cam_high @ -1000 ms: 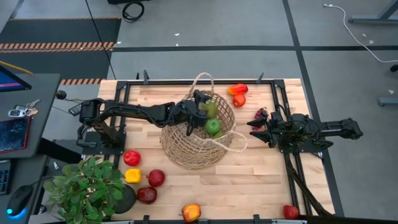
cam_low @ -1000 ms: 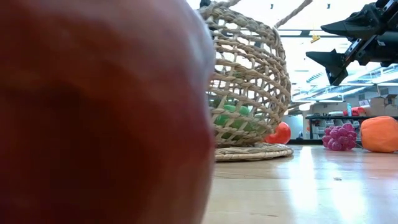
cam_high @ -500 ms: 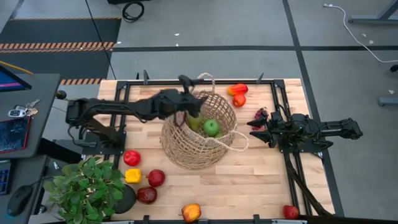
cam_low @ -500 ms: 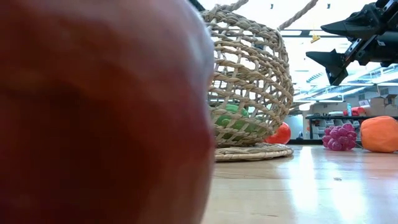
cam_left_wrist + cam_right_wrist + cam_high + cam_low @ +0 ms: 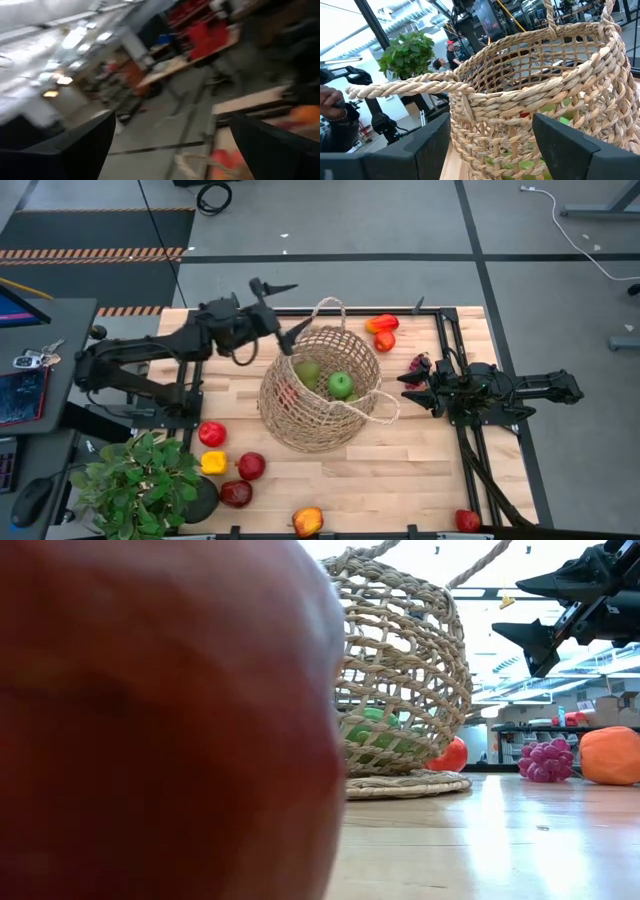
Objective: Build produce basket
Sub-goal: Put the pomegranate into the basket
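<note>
Closest to the low camera is a big red fruit (image 5: 150, 720) (basically hogging half that view). Behind it the basket (image 5: 318, 388) sits mid-table with a green apple (image 5: 342, 385) and a paler green fruit (image 5: 307, 373) inside. The right gripper (image 5: 409, 392) hovers just beside the basket, jaws parted, holding nothing. Farther back, the left gripper (image 5: 280, 307) is raised over the far edge, fingers spread wide, empty. Purple grapes (image 5: 417, 365) lie near the right arm.

Produce (image 5: 341, 385) in basket (image 5: 312, 420), mid-table; plant (image 5: 135, 480) front-left.
</note>
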